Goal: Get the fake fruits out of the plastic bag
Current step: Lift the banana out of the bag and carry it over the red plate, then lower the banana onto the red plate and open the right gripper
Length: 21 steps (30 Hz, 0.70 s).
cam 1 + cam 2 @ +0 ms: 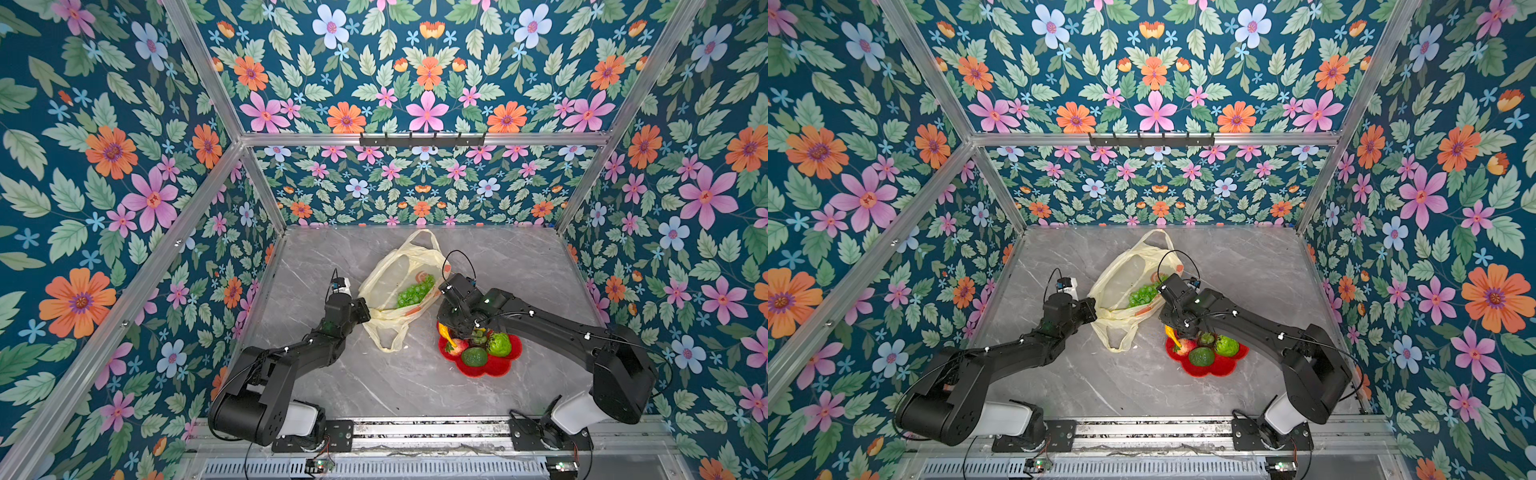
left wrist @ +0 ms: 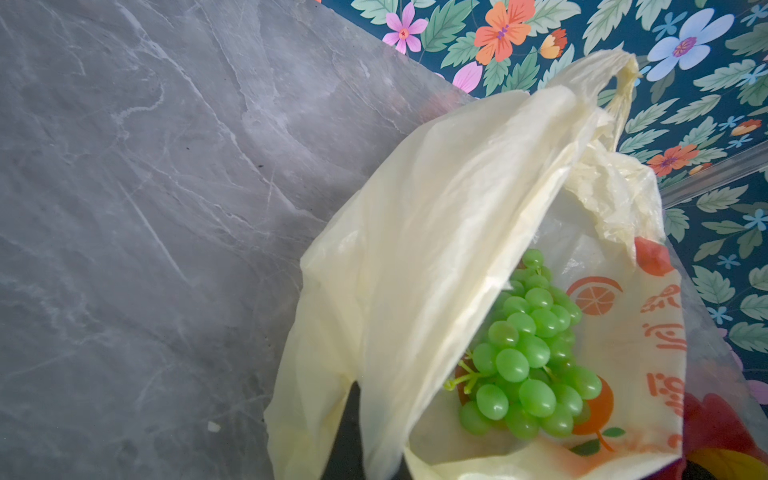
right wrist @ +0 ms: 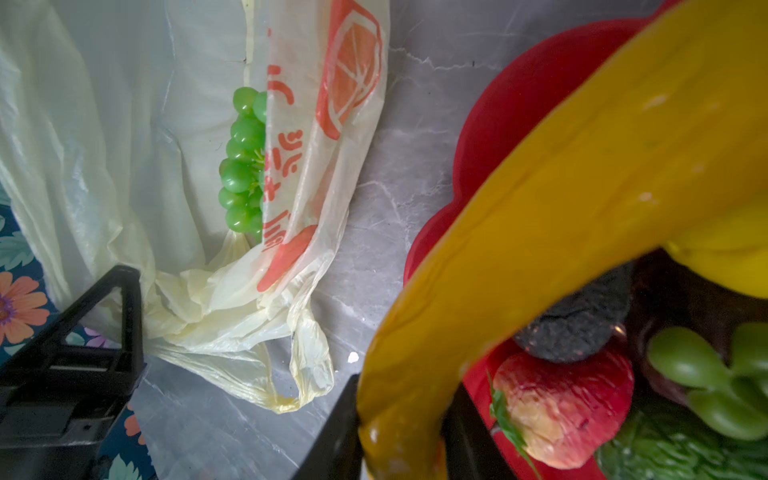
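Both top views: limp plastic bag (image 1: 388, 274) lies centred on the counter (image 1: 365, 386), left jaws pinched on its eight-o'clock rim. Over the red plate's ten-o'clock edge, right jaws clamp the stiff banana (image 1: 443, 332). Light grape bunch (image 1: 415, 291) sits inside, probably best gripped by its stem.

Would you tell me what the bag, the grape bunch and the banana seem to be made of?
The plastic bag looks like thin translucent film, crinkled and slightly glossy. The grape bunch is probably moulded plastic: glossy, uniform berries. The banana is likely plastic: smooth, shiny, evenly yellow.
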Each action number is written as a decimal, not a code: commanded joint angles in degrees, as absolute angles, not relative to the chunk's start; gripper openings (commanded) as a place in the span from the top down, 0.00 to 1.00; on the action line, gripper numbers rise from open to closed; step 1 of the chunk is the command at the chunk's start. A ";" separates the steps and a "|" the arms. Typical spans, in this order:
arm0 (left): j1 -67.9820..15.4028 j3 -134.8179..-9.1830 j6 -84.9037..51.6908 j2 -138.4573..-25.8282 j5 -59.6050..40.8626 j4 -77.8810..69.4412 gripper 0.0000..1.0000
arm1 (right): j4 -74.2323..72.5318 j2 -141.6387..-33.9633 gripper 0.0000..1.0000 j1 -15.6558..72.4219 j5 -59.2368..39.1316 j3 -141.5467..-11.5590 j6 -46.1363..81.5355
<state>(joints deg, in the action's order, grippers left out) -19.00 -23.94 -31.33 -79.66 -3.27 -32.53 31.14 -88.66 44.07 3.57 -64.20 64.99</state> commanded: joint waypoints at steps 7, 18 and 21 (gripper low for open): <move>-19.02 -23.98 -31.49 -79.80 -3.65 -33.57 1.00 | 30.05 -90.46 0.70 42.22 5.26 -63.90 67.14; -19.05 -24.15 -31.39 -79.90 -3.78 -33.49 1.00 | 29.08 -94.53 0.69 41.00 2.95 -66.34 68.51; -19.01 -24.11 -31.34 -79.80 -3.76 -33.42 1.00 | 29.28 -97.10 0.69 40.96 2.74 -66.53 69.02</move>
